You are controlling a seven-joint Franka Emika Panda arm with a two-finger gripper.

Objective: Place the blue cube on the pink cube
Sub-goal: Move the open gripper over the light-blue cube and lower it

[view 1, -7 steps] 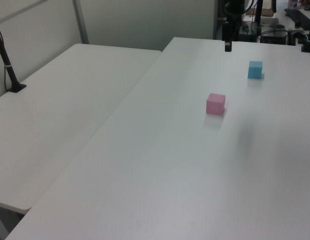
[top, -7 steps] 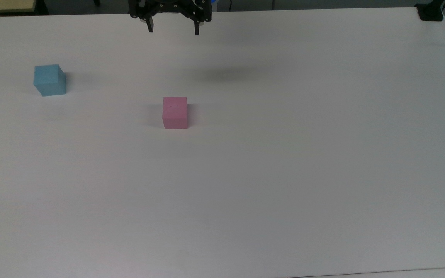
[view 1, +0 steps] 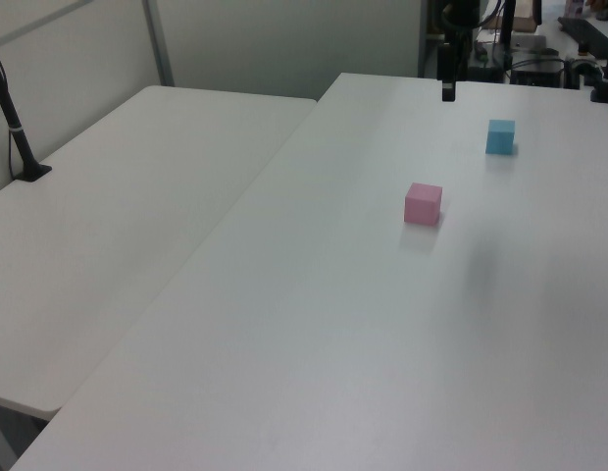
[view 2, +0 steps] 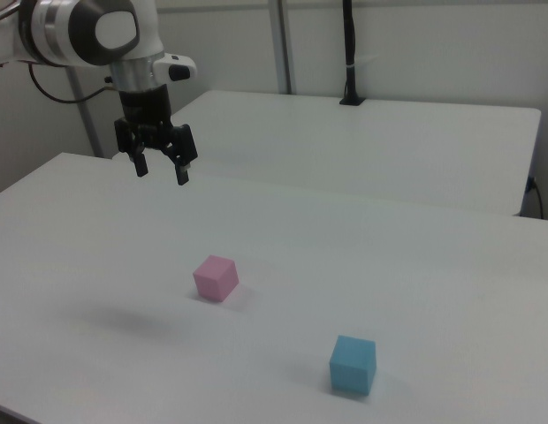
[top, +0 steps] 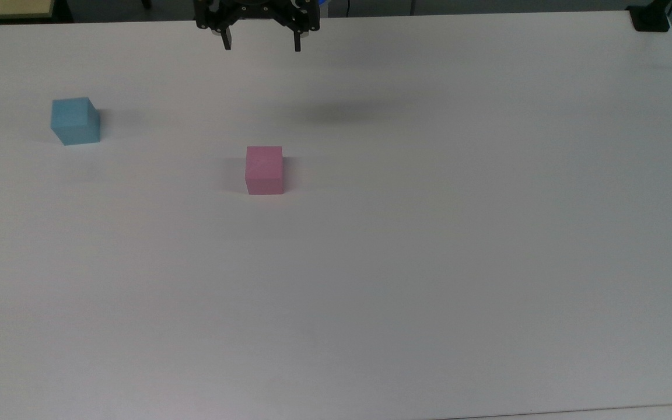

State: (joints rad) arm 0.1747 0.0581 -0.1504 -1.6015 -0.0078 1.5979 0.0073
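Nothing has visibly moved: my wide-open, empty end effector [top: 261, 45] hovers top centre; small matte light-blue cube [top: 75, 121] sits upper left on the tabletop [top: 429, 262], well apart from the matte pink cube [top: 264, 170]. An off-centre grasp could topple it.

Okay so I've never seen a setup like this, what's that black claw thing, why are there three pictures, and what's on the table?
The claw is the gripper of a robot arm: two black fingers that pinch things. They are spread open and hold nothing, hanging in the air above the white table. The three pictures show the same moment from different cameras: one looking down from above, and one from each side. On the table sit two small cubes, well apart: a blue cube and a pink cube. Neither is touched.
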